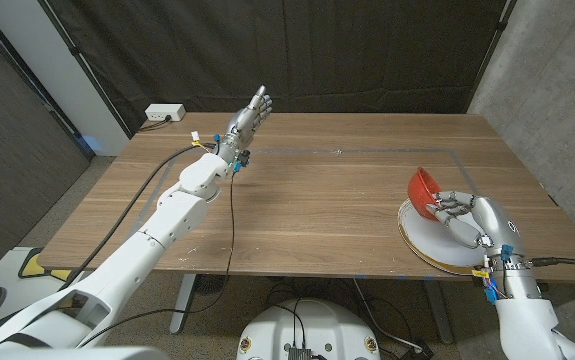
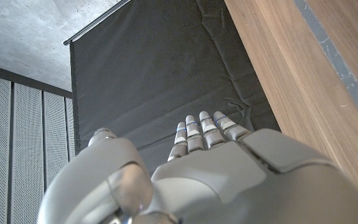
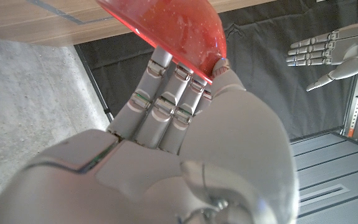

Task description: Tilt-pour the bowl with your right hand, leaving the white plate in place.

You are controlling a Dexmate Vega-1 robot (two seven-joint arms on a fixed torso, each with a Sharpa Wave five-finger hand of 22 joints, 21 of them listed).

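A red bowl [image 1: 424, 188] is held tilted in the air over the white plate [image 1: 429, 238] near the table's right front corner. My right hand [image 1: 462, 218] grips the bowl's rim from the near side, fingers reaching up to it. In the right wrist view the bowl [image 3: 175, 28] is translucent red, held against the fingers [image 3: 160, 93] with the thumb at its rim. My left hand [image 1: 251, 114] is raised above the table's far left part, fingers straight and apart, holding nothing. It also shows in the left wrist view [image 2: 203, 168] and as the far hand [image 3: 328, 50] in the right wrist view.
A white power strip [image 1: 165, 113] lies at the far left corner of the wooden table [image 1: 317, 200]. A taped rectangle outline marks the tabletop. A black curtain hangs behind, and a concrete wall stands at the right.
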